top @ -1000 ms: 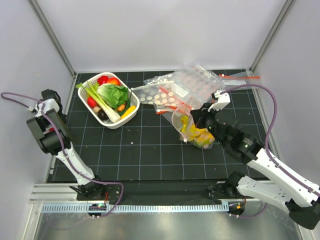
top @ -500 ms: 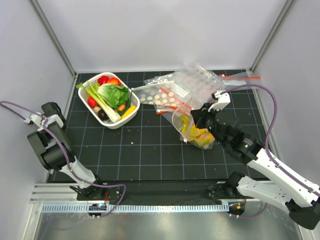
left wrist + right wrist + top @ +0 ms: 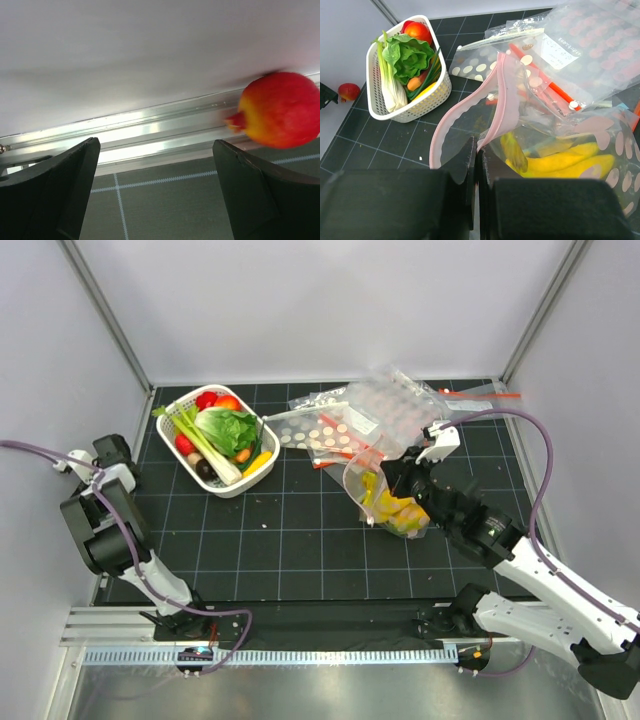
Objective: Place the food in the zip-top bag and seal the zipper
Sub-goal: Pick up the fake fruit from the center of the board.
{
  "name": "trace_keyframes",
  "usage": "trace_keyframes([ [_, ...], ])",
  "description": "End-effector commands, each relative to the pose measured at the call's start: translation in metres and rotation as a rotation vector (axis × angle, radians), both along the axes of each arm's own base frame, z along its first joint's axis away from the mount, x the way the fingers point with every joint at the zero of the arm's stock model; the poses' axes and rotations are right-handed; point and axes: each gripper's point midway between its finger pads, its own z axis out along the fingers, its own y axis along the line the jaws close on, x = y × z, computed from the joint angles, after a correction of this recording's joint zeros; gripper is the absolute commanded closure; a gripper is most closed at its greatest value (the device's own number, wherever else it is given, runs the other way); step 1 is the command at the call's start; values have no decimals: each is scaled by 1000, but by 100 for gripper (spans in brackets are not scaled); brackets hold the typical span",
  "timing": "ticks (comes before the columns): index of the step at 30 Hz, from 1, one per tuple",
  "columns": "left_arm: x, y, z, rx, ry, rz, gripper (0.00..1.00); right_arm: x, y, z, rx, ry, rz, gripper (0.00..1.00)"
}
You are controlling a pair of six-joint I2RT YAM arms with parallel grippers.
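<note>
While right claw [image 3: 476,150] clamps bag [image 3: 545,142] so its mouth gapes | bananas [image 3: 560,162] inside | left claw [image 3: 155,145] spread near red fruit [image 3: 280,110], likely next.

The left arm [image 3: 100,515] has swung its wrist nearer and slightly inward (toward the mat's [image 3: 300,540] edge).

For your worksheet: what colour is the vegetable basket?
White. The basket shows best in the right wrist view.

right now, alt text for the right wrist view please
The right gripper pinches the mouth edge of the clear bag, holding it open with bananas inside. Behind: a white basket of vegetables, a red fruit far left, more bags top right.
</note>
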Motion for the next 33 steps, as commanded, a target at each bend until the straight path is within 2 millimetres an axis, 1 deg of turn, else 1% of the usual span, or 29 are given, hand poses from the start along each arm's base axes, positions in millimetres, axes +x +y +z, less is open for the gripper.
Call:
trace_keyframes([
  [1, 7, 4, 37, 134, -97, 17, 0, 1, -3, 24, 58, -67, -12, 99],
  [4, 10, 2, 40, 142, -108, -6, 0, 1, -4, 25, 61, -70, -14, 99],
  [7, 20, 1, 38, 128, -109, -50, 0, 0, -3, 25, 62, -70, -8, 99],
  [8, 20, 1, 36, 122, -108, -52, 0, 0, -2, 25, 63, -69, -8, 99],
  [9, 27, 2, 41, 133, -142, -59, 0, 1, -2, 24, 63, -69, -6, 99],
  [11, 33, -2, 36, 119, -157, -105, 0, 1, -1, 23, 61, -67, -6, 99],
  [12, 39, 1, 39, 135, -187, -109, 0, 2, 0, 22, 62, -65, -5, 99],
  [14, 44, 4, 38, 140, -183, -113, 0, 1, 4, 21, 59, -55, 16, 99],
  [15, 43, 6, 35, 149, -168, -100, 0, 1, 4, 21, 61, -56, 14, 99],
  [16, 47, 10, 29, 144, -146, -93, 0, 1, 5, 20, 63, -55, 17, 99],
  [18, 52, 12, 20, 125, -108, -107, 0, 0, 4, 22, 65, -59, 17, 99],
  [19, 61, 19, 16, 127, -90, -101, 0, 0, 2, 21, 61, -60, 12, 99],
  [20, 58, 21, 12, 118, -56, -77, 0, 0, -1, 23, 64, -67, -2, 99],
  [21, 55, 24, 4, 110, -15, -63, 0, 0, -2, 24, 62, -66, -2, 99],
  [22, 62, 28, -8, 85, 1, -81, 0, -1, -3, 25, 62, -71, -3, 99],
  [23, 65, 30, -14, 68, 6, -95, 0, -2, -3, 26, 69, -75, -2, 99],
  [24, 67, 33, -19, 43, 21, -129, 0, -3, -4, 27, 73, -77, -2, 99],
  [25, 74, 34, -16, 34, 1, -143, 0, -3, -4, 28, 75, -81, -2, 99],
  [28, 74, 34, -17, 32, -6, -149, 0, -3, -4, 27, 74, -79, 1, 99],
  [29, 72, 36, -17, 35, -5, -134, 0, -3, -4, 25, 73, -75, 1, 99],
  [31, 63, 38, -23, 23, 2, -97, 0, -3, -2, 25, 73, -75, 6, 99],
  [32, 53, 40, -26, 30, 30, -68, 0, -3, -2, 27, 78, -79, 7, 99],
  [33, 44, 41, -36, 36, 63, -48, 0, -4, -1, 26, 76, -75, 14, 99],
])
